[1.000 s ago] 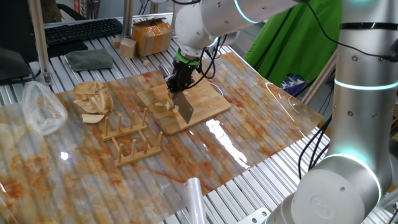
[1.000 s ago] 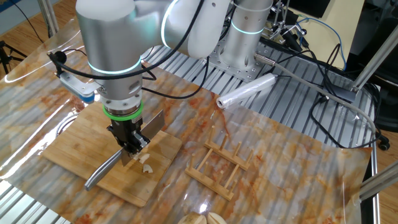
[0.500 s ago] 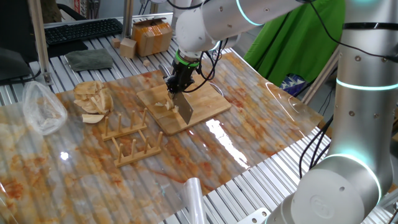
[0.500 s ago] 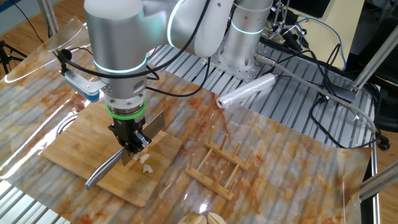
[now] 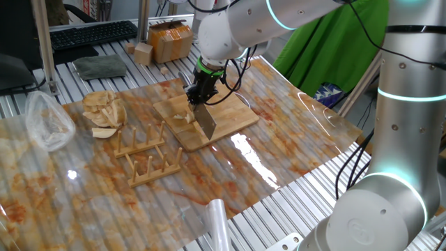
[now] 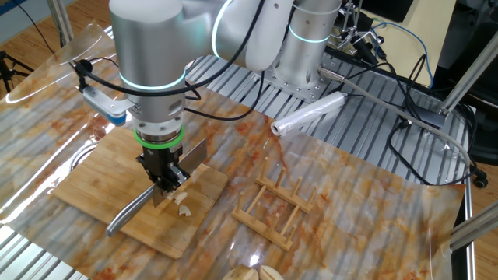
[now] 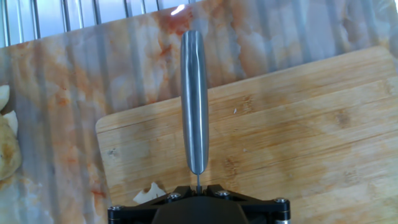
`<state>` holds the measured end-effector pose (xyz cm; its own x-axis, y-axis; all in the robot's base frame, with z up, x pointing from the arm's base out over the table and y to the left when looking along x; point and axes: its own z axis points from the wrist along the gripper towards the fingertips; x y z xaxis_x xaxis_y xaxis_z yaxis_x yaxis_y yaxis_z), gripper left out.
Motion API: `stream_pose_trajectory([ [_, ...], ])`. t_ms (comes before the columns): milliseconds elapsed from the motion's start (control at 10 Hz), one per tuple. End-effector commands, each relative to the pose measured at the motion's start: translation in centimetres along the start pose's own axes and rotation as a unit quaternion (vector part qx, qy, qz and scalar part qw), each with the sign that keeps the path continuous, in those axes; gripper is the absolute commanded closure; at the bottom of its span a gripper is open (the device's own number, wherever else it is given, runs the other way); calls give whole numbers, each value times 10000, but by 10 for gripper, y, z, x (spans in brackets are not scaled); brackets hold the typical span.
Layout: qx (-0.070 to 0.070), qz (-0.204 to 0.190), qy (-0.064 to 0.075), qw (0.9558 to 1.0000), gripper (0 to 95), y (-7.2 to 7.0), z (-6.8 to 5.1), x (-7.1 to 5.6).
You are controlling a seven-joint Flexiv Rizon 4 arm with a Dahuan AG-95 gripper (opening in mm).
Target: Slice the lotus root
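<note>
while the gripper [image 6: 163, 180] points straight down over the bamboo board [image 6: 85, 185], its fingers are pressed tight on a knife [image 6: 132, 211], metal handle sticking out low over the board, blade [image 5: 207, 120] edge-down on the wood. lotus root [image 6: 181, 204]: small pale bits lying on the board just beside the blade. wooden rack [image 6: 274, 208] nearby; heap of tan slices [image 5: 103, 110] well apart.

Single silver arm reaches in from 1 o'clock in one fixed view, wrist with green ring vertical, gripper [image 5: 200, 97] pointing straight down. In the other fixed view the arm drops from 12 o'clock, gripper [image 6: 165, 185] black, jaws closed tight. Hand view shows only the gripper base at 6 o'clock.
</note>
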<state>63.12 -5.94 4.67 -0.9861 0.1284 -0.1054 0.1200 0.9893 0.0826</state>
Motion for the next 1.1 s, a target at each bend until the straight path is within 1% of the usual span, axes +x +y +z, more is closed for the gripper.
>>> stream_pose_trajectory([
  [100, -14, -1, -11, 10000, 950, 1, 24, 1],
  [200, -5, -9, -10, 10000, 950, 1, 24, 1],
  [400, 5, -32, 55, 10000, 950, -1, 19, 0],
  [500, 5, -44, 65, 10000, 950, -2, 12, -3],
  [600, 28, -75, 122, 9999, 950, -2, 6, -5],
  [700, 65, -87, 221, 9997, 950, -1, -1, -5],
  [900, 108, -89, 217, 9997, 950, 1, -16, -6],
  [1000, 145, -110, 196, 9996, 950, 1, -16, -6],
  [1100, 139, -103, 184, 9997, 950, 1, -16, -6],
])
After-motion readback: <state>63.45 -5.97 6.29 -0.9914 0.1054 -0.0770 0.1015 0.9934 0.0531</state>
